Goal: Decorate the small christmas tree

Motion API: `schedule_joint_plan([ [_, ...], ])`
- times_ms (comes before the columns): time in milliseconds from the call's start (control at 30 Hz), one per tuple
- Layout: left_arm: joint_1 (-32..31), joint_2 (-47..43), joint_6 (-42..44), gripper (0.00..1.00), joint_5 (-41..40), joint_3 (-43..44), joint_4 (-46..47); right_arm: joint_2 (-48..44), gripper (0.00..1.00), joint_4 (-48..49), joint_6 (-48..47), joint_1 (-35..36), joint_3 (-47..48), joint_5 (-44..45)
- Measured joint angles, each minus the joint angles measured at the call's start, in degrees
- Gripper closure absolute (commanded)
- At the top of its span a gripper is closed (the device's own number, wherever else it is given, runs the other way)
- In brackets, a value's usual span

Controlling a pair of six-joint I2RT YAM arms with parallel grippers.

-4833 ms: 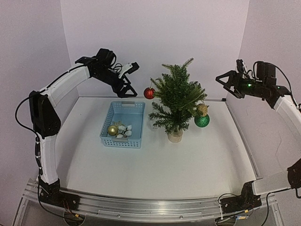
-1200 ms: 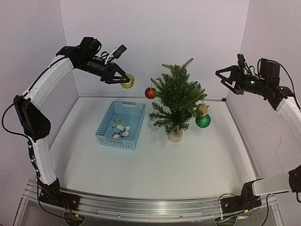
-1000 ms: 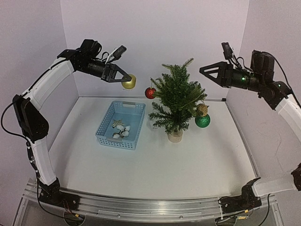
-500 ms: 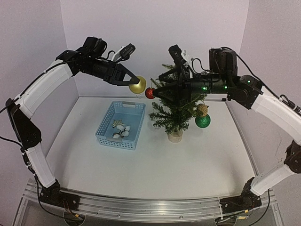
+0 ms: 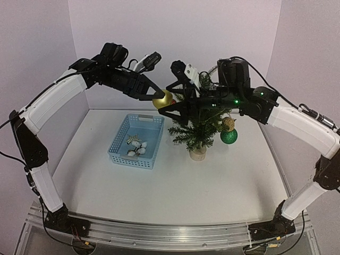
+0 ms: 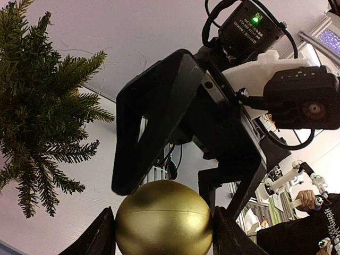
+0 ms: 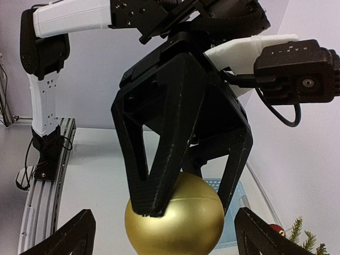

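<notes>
The small christmas tree (image 5: 201, 121) stands right of centre on its pale base (image 5: 197, 154). It carries a green ball (image 5: 229, 136), a glittery gold ball (image 5: 228, 123) and a red ball (image 7: 273, 229). My left gripper (image 5: 159, 98) is shut on a plain gold ball (image 5: 163, 100) and holds it in the air just left of the tree top. The ball also shows in the left wrist view (image 6: 164, 219) and the right wrist view (image 7: 175, 219). My right gripper (image 5: 165, 100) reaches across the tree, open wide, with one finger on each side of this ball, not touching it (image 7: 163, 215).
A light blue basket (image 5: 121, 139) left of the tree holds a few pale ornaments (image 5: 137, 147) and a small gold star. The white table ends at purple walls behind and at both sides. Both arms cross above the basket and the tree.
</notes>
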Motion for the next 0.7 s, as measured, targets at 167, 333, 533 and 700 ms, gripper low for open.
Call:
schedule_joint_plan([
  [167, 0.0, 0.7, -0.6, 0.56, 0.0, 0.0, 0.0, 1.7, 0.17, 1.0, -1.3, 0.0, 0.0, 1.3],
  [333, 0.0, 0.7, -0.8, 0.56, 0.0, 0.0, 0.5, 2.6, 0.27, 1.7, -1.8, 0.0, 0.6, 2.0],
  [533, 0.0, 0.8, -0.8, 0.56, 0.0, 0.0, 0.5, 2.8, 0.35, 2.4, -1.9, 0.0, 1.1, 2.0],
  [700, 0.0, 0.9, -0.7, 0.56, 0.0, 0.0, 0.5, 2.9, 0.5, 2.3, -1.7, 0.1, 1.1, 1.9],
])
